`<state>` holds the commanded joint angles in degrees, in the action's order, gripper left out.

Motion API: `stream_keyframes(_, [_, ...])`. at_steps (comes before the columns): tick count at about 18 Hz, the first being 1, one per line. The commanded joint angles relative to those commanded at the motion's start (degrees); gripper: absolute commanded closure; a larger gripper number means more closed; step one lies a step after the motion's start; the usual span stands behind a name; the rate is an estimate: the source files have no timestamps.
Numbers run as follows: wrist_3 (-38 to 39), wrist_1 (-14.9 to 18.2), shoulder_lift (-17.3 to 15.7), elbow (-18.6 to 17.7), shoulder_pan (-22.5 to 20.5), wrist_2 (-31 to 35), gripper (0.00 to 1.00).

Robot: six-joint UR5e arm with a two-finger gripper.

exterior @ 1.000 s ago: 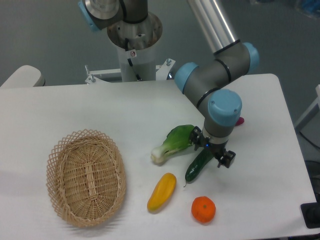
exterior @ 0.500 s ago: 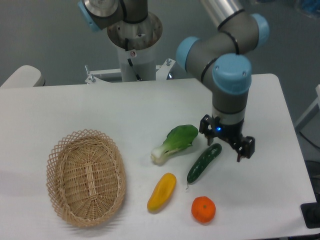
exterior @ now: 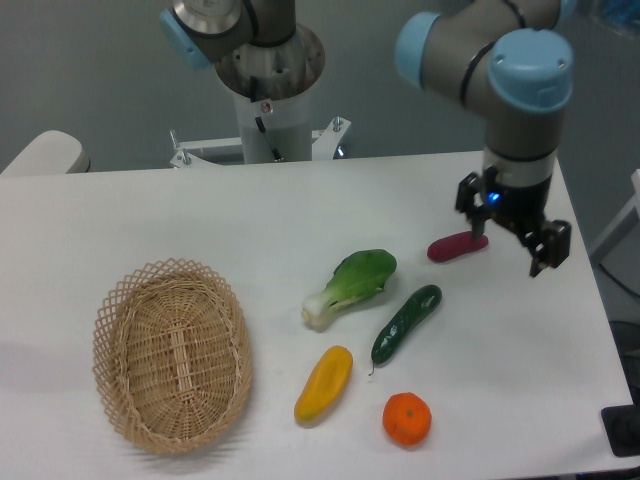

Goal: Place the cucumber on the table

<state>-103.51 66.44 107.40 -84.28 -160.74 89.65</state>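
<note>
While cucumber (exterior: 405, 324) lies on table (exterior: 150, 215), tool (exterior: 508, 238) hangs raised, spread wide, empty.

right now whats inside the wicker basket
Nothing shows inside the wicker basket: only its bare woven bottom is visible. The near wall hides a thin strip of the floor. The cucumber lies on the table, outside the basket.

We see the cucumber (exterior: 406, 324) hemmed in by the bok choy (exterior: 351, 285) on one side and the orange (exterior: 407, 419) below; the tabletop (exterior: 520, 340) beside it lies bare. Our end effector (exterior: 512, 237) hangs open above the magenta vegetable (exterior: 457, 246).
</note>
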Motion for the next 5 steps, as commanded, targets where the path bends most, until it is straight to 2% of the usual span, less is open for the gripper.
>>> stream_keyframes(5, [-2.7, -0.1, -0.7, -1.0, -1.2, 0.0, 0.00])
